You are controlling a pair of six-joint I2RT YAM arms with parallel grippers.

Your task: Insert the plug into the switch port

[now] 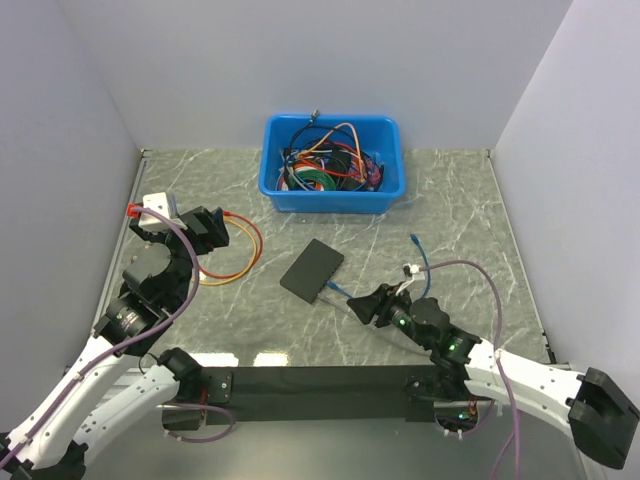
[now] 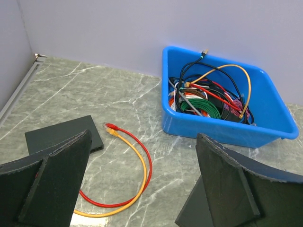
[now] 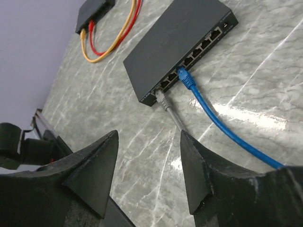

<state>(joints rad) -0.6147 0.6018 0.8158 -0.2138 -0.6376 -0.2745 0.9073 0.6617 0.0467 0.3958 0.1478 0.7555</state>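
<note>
The black switch (image 1: 312, 270) lies flat mid-table and shows in the right wrist view (image 3: 180, 42), its row of ports (image 3: 196, 54) facing me. The blue cable (image 1: 420, 262) runs to it, and its plug (image 3: 185, 78) sits with its tip in a middle port. My right gripper (image 1: 362, 305) is open and empty, a short way back from the port edge; its fingers (image 3: 94, 165) stand apart over bare table. My left gripper (image 1: 213, 228) is open and empty at the far left, in its own view (image 2: 142, 189) above a red and orange cable loop.
A grey cable plug (image 3: 162, 100) sits at the end port beside the blue one. A blue bin (image 1: 333, 165) of tangled cables stands at the back. Red and orange cables (image 1: 238, 255) loop at the left, ending by a second small black box (image 2: 61, 137). Walls enclose three sides.
</note>
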